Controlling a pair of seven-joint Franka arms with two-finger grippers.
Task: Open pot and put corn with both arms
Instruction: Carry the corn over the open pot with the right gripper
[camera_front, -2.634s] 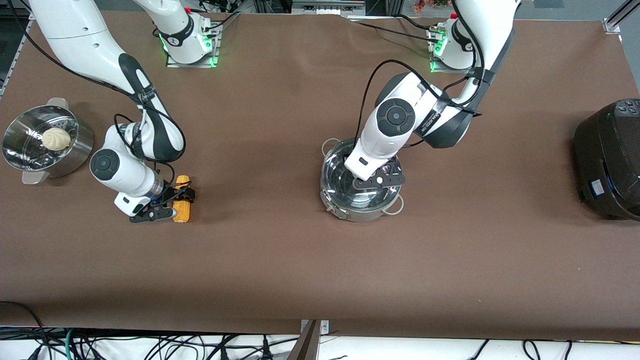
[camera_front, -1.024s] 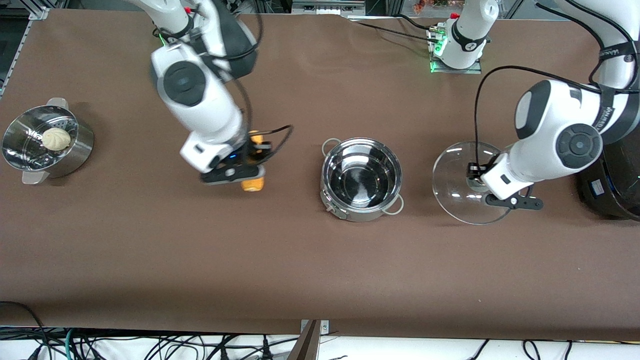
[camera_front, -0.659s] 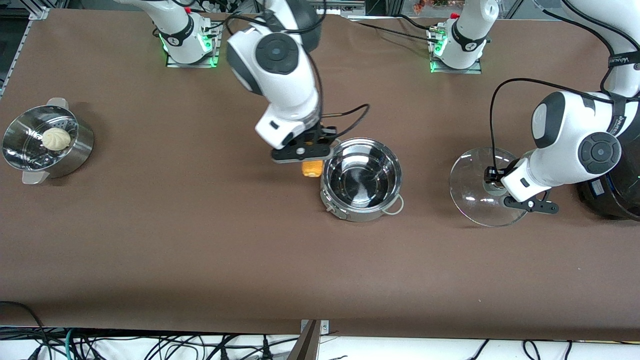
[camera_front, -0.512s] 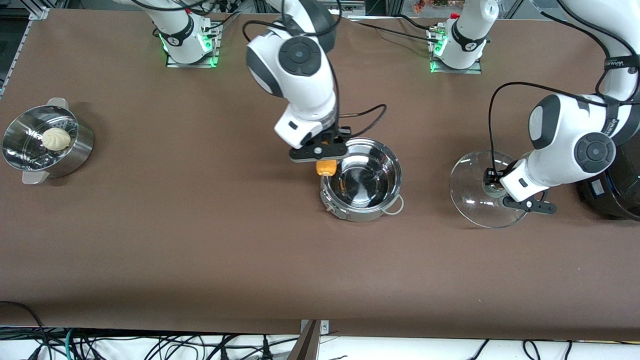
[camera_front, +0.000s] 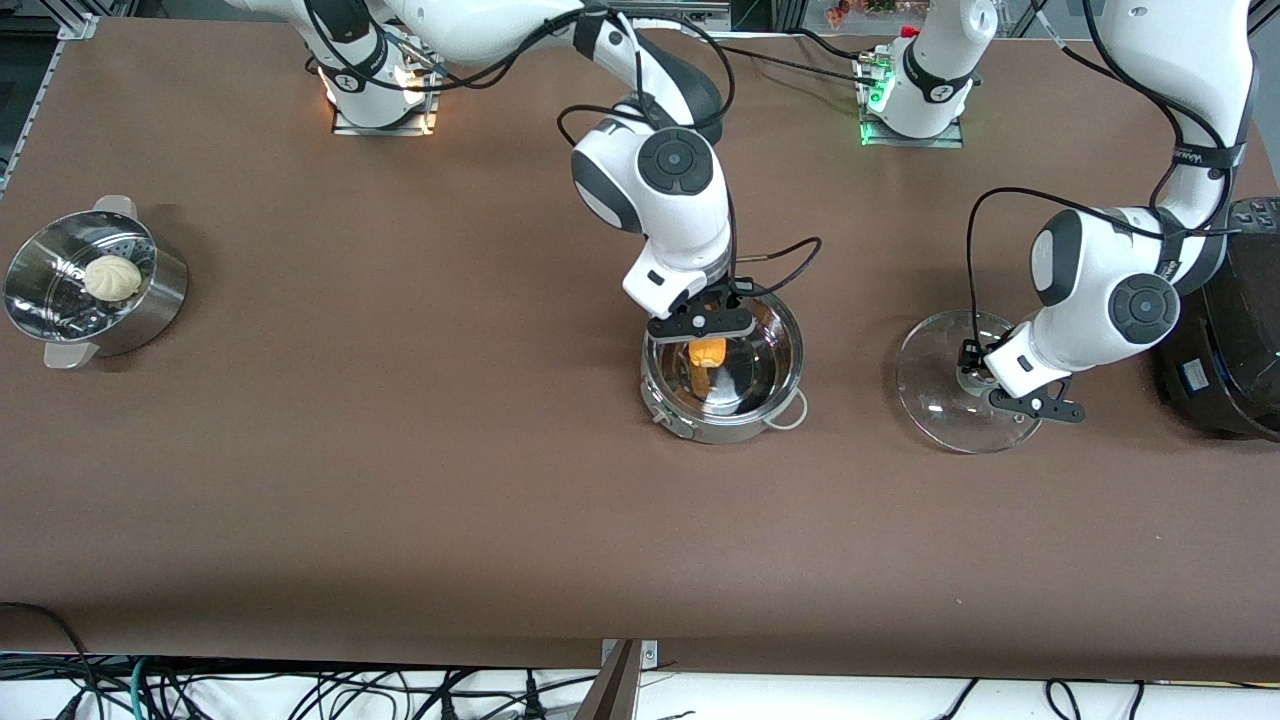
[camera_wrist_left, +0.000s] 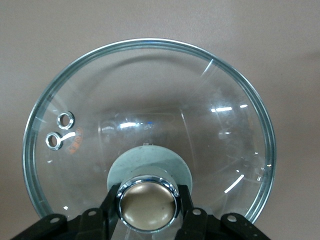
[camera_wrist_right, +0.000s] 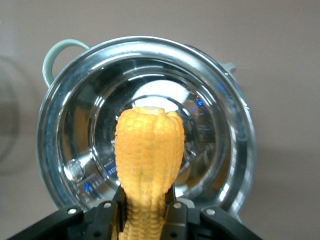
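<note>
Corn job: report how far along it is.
Done: the pot is open; the left hand holds the lid by its knob over the table, beside the pot toward the left arm's end.
In hand: the right hand grips the corn over the pot's opening.
Left: lower and release the corn, which is not yet in the pot.
</note>
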